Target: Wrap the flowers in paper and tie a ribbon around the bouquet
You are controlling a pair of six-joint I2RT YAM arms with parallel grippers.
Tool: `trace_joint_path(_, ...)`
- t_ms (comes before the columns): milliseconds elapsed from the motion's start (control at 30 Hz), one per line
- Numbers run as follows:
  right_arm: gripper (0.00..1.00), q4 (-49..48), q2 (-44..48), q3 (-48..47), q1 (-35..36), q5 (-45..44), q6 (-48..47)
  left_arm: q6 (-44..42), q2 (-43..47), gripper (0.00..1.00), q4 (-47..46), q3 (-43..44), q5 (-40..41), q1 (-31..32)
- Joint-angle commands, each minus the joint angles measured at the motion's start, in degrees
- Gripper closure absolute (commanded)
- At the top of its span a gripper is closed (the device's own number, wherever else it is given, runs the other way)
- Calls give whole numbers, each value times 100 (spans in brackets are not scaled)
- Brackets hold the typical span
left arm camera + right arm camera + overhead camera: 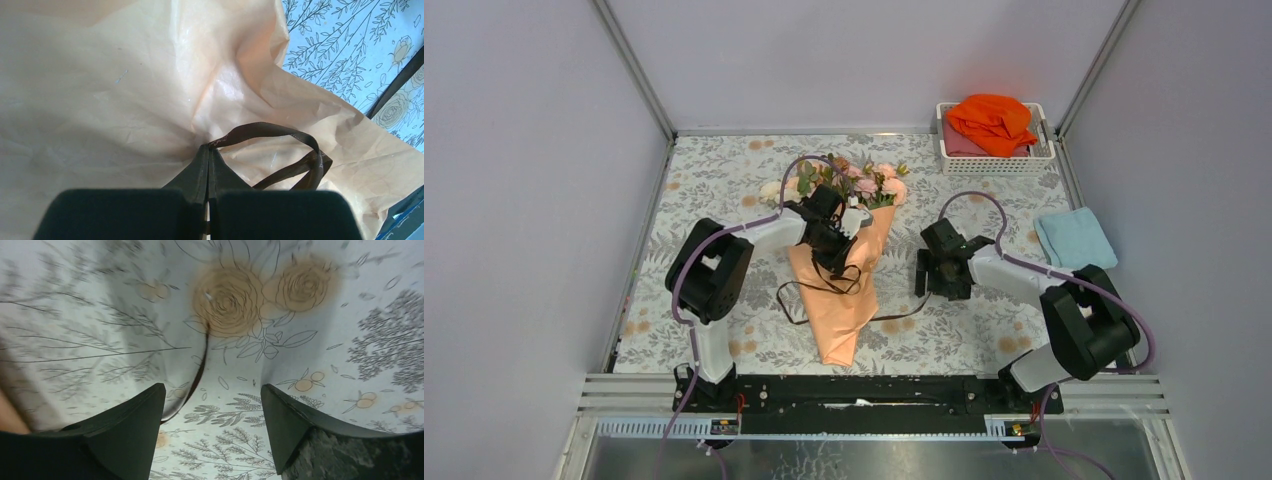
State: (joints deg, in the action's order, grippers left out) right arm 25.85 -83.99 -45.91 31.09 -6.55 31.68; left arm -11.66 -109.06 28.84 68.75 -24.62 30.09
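The bouquet lies mid-table, a cone of peach paper (839,310) with its narrow end toward me and the pink and cream flowers (864,182) sticking out at the far end. The dark brown ribbon (796,297) loops loosely over the cone's middle and trails off to the right. My left gripper (834,262) sits on the cone, shut on the ribbon (270,129), which rises in a loop from the fingertips (207,150) over the paper (125,90). My right gripper (921,272) hovers right of the bouquet, open (212,390). A loose ribbon strand (200,367) lies on the table by its left finger (135,420).
A white basket (944,160) holding an orange cloth (994,122) stands at the back right. A light blue cloth (1074,238) lies by the right wall. The floral table covering (714,180) spreads under everything, with grey walls on three sides.
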Motion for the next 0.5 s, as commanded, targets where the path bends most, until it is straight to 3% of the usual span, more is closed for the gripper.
trace_joint_path(0, 25, -338, -358, 119, 28, 334, 314, -182, -76, 100, 27, -248, 123, 54)
trace_joint_path(67, 36, -493, -495, 219, 27, 448, 335, -191, -51, 100, 21, -243, 130, 50)
trace_joint_path(133, 62, -518, -547, 295, 27, 499, 316, -209, -39, 100, 25, -223, 173, 50)
trace_joint_path(167, 82, -538, -507, 338, 22, 481, 294, -220, -35, 100, 21, -210, 194, 49)
trace_joint_path(233, 100, -617, -292, 423, -75, 314, 263, -254, -13, 100, 32, -152, 260, 49)
trace_joint_path(467, 100, -1193, 374, -322, -1524, -302, -538, -539, 106, 100, 58, 241, 813, 48)
